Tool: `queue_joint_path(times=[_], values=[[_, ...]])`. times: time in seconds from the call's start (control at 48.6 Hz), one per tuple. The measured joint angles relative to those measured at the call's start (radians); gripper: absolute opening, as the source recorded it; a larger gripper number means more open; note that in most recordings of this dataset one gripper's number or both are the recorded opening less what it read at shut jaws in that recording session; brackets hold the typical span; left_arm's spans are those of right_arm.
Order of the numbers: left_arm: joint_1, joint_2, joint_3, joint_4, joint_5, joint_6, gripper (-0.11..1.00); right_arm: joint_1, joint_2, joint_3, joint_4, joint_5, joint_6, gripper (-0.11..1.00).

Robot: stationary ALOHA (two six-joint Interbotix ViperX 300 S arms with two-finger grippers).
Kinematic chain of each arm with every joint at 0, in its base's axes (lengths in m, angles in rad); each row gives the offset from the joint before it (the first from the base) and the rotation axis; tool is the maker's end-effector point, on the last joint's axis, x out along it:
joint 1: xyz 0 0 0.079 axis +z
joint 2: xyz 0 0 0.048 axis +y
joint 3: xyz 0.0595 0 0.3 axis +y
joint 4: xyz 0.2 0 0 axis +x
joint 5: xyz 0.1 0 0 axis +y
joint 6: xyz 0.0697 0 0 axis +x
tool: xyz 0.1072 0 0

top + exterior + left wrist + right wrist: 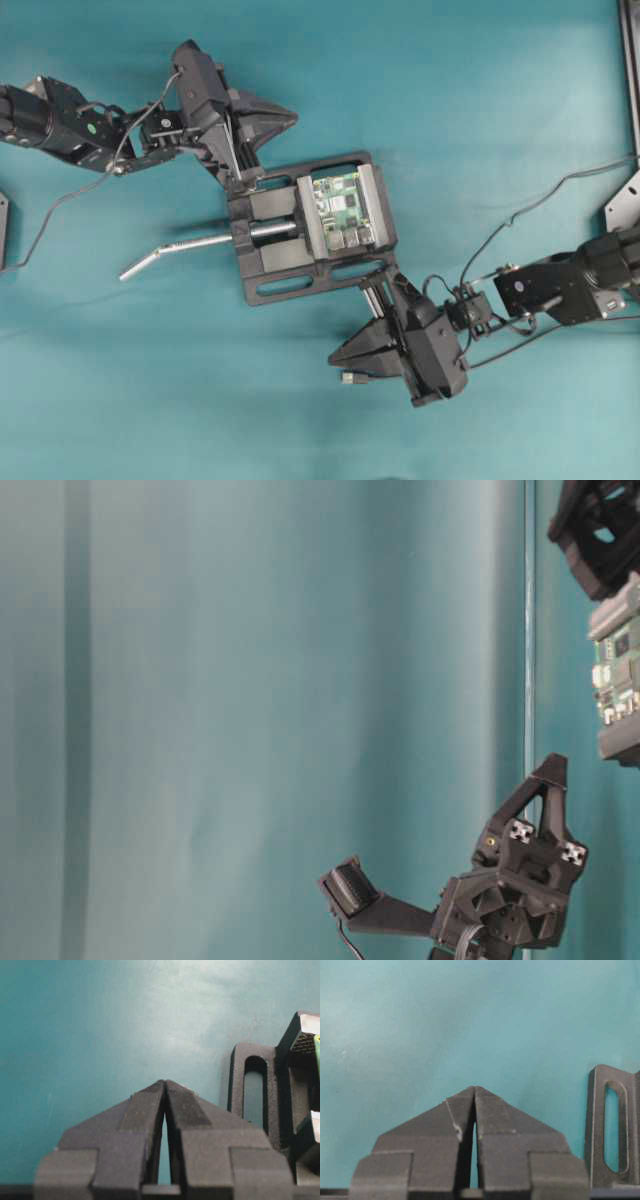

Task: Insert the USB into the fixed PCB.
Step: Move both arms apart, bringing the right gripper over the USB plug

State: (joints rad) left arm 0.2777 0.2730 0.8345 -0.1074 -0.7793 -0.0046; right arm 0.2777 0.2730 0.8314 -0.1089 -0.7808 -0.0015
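Two black robot claws sit pinched tight, tips touching, holding nothing. The left claw [285, 118] rests just up and left of the small green circuit board with silver ports [342, 210], which is clamped in a black metal vise [275, 262]. The right claw [342, 357] rests just below that vise. A tiny silver plug [350, 378] lies right beside the right claw's tip, not held.
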Motion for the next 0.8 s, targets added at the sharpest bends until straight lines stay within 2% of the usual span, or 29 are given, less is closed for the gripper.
queue_joint_path(times=[0.082,0.267,0.432,0.555,0.658,0.72,0.802], values=[[0.0,-0.032,-0.002,0.017,0.061,0.0,0.0,0.002,0.002,0.0,0.005,0.002,0.011,0.01],[-0.003,-0.121,-0.011,0.032,0.279,0.0,0.0,0.008,-0.003,0.002,0.08,-0.02,0.023,0.0],[-0.018,-0.207,-0.005,0.034,0.33,0.0,0.0,0.043,-0.06,0.002,0.166,-0.04,0.025,0.0],[-0.025,-0.296,0.025,0.035,0.38,0.002,0.0,0.112,-0.104,0.032,0.281,0.003,0.018,0.0],[-0.025,-0.38,0.064,0.035,0.462,0.002,0.02,0.183,-0.12,0.071,0.411,0.031,0.015,0.0],[-0.025,-0.431,0.095,0.035,0.522,0.0,0.08,0.218,-0.129,0.084,0.485,0.035,0.014,0.0],[-0.028,-0.508,0.135,0.035,0.598,0.0,0.28,0.255,-0.141,0.089,0.557,0.041,0.012,0.0]])
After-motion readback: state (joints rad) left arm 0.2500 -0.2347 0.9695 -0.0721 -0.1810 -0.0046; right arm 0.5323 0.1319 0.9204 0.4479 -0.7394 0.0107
